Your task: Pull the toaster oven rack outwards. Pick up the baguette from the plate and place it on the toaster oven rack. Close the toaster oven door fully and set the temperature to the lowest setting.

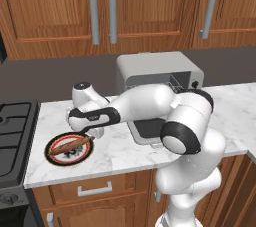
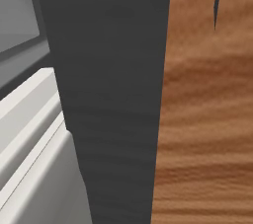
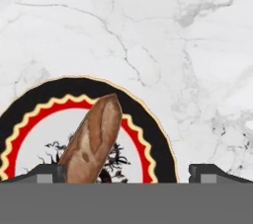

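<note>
The plate, black and red-orange rimmed, lies on the marble counter at the left with the golden-brown baguette across it. My gripper hangs open just over the baguette's right end. In the hand view the baguette rises from the lower left over the plate, and the gripper stands wide, one fingertip beside the loaf. The toaster oven sits behind my arm. Its door lies folded down flat, and a bit of the wire rack shows in the cavity.
A black stove borders the counter on the left. Wooden wall cabinets with grey bar handles hang above, and a drawer sits below the counter edge. In the right base view a dark panel and wood stand close up.
</note>
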